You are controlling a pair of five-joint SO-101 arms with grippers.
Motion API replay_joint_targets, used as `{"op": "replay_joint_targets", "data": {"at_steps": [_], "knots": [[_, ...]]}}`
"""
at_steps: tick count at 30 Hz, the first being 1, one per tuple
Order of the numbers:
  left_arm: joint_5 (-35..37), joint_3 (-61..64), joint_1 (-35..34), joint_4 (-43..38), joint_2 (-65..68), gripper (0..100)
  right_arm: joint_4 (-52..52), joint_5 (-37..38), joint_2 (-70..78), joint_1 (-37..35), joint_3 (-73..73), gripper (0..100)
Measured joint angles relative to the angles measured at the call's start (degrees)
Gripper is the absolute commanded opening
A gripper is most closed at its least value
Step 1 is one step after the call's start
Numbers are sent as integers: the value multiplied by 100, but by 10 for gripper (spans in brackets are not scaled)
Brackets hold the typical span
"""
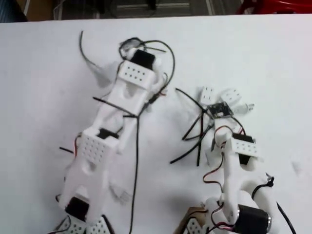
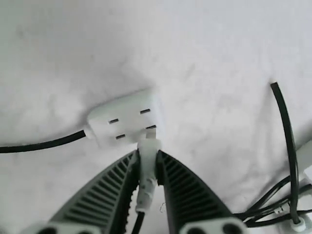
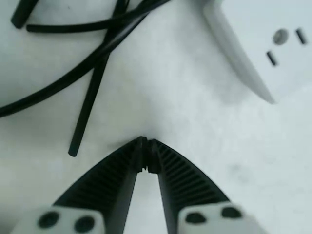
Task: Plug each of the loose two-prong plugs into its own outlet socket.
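Finds the left pincer (image 2: 147,155) clenched on a small white two-prong plastic plug (image 2: 145,190), held between its ribbed dark fingers (image 2: 183,190). Places the plug's front end right at the near edge of a flat white rectangular outlet block (image 2: 124,119) lying on the white surface (image 2: 219,53). Counts four dark slots on the block's face, one just beside the plug's tip. Cannot see the prongs, so cannot tell whether seated in a slot or merely touching the block. Notes a black cord (image 2: 44,144) leaving the block's far end and cut off at the frame edge. Notes loose black cables (image 2: 285,146) nearby, likewise cut off.

Finds the right pincer (image 3: 145,148) clenched on nothing, tips together low over the surface. Records near it a second white outlet block (image 3: 265,46), cropped by the frame, with two slots and a round hole showing. Records a tangle of black cables (image 3: 92,58) on the other side of the tips.

In the high view, sees the white left arm (image 1: 122,102) stretched far across the surface, its front end covering the plug-and-block contact. Sees two small white blocks (image 1: 207,95) just beyond the white right arm (image 1: 239,148), details too small to read.
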Motion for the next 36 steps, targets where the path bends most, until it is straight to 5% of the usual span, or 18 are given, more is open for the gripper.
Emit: {"op": "replay_joint_targets", "data": {"at_steps": [16, 24, 36], "knots": [[352, 0, -211, -114, 0, 24, -18, 0, 0, 0, 9, 20], [1178, -114, -281, -176, 466, 24, -18, 0, 0, 0, 9, 20], [1187, -782, -229, -62, 712, 24, -18, 0, 0, 0, 9, 20]]}}
